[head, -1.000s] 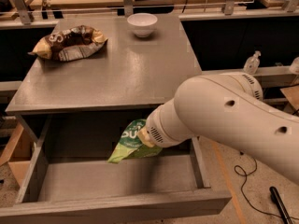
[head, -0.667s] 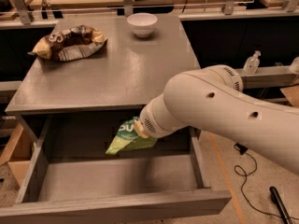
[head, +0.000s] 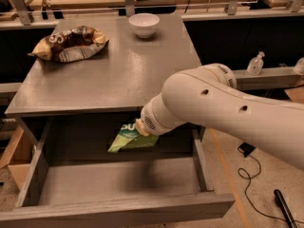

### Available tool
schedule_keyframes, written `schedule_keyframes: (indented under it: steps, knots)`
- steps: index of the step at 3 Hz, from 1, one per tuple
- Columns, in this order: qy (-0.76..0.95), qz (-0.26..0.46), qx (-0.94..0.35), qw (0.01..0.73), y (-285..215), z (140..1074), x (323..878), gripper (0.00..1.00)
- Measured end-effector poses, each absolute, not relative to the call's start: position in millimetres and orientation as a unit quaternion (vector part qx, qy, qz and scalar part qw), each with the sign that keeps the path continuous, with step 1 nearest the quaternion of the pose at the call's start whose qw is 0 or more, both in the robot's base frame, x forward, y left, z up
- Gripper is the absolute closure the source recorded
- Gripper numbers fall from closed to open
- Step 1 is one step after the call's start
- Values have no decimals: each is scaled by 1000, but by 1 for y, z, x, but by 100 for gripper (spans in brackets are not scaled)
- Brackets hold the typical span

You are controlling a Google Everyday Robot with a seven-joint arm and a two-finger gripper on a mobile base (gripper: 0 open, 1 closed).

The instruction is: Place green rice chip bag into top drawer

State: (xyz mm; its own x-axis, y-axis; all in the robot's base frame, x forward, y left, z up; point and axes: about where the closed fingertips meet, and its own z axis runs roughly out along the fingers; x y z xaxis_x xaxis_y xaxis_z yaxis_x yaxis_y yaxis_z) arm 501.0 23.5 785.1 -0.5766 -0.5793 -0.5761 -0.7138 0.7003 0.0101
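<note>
One green bag [head: 130, 139] clamped in the gripper [head: 140, 126], hanging over the back of one open drawer [head: 118, 182], below the table's [head: 118, 75] front edge, long axis near level, free end dipping left, one brown bag [head: 71, 42] near the back-left corner, one bowl [head: 144, 24] by the back edge.

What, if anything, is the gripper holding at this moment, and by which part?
The green rice chip bag, held by its upper right end in the gripper, hanging above the open top drawer.

Crinkly bag [head: 132, 139] (jaws over matt drawer [head: 118, 183])
</note>
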Motion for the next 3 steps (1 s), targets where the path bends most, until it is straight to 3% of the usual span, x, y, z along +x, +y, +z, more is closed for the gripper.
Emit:
schedule_keyframes:
  steps: [2,3]
  knots:
    - [879,121,-369,278,25,787,500,36]
    - [878,120,-371,279,26,788,499,4]
